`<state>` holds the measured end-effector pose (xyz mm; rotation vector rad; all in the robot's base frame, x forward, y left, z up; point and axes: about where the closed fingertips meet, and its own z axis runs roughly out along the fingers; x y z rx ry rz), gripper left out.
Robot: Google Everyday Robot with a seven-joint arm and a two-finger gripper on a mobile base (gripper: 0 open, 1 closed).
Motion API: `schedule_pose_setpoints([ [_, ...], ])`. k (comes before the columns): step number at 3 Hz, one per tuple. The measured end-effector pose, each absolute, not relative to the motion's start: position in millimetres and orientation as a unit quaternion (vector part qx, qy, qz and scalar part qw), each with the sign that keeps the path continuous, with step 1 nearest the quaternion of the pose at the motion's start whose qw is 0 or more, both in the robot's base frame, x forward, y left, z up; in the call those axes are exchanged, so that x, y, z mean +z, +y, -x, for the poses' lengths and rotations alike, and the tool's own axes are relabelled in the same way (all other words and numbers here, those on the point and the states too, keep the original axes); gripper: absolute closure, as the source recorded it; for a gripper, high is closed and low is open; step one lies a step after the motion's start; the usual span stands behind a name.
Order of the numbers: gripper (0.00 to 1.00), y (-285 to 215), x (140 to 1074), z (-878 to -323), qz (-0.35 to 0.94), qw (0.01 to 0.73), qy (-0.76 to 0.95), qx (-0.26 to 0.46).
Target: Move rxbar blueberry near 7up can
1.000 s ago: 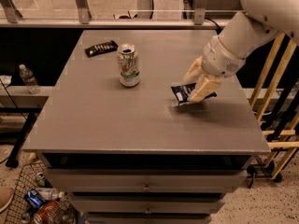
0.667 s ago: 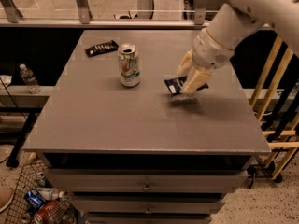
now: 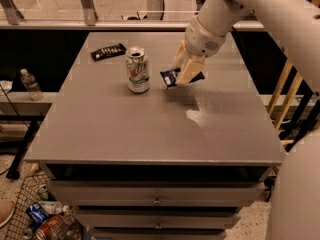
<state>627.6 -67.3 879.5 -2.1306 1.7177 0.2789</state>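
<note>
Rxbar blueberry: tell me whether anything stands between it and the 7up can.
Nothing visible does. The gripper holds the rxbar blueberry to the right of the 7up can, with only bare table in the gap between them. The black bar wrapper lies beyond the can on its far left, off that line.

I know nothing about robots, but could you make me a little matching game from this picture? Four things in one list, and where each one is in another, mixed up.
Things:
1. rxbar blueberry
2. 7up can
3. black bar wrapper
4. water bottle

Places:
A. lying flat near the far left corner of the table
B. standing upright on the table
C. standing off the table, to its left
D. clamped in the gripper, just right of the can

Pairs: 1-D, 2-B, 3-A, 4-C.
</note>
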Motion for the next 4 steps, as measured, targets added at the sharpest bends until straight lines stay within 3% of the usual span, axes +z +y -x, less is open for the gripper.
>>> schedule_pose_setpoints([
  [3, 1.00, -32, 857, -664, 0.755, 0.188, 0.617, 0.120],
  [4, 0.83, -30, 855, -665, 0.755, 0.190, 0.617, 0.120],
])
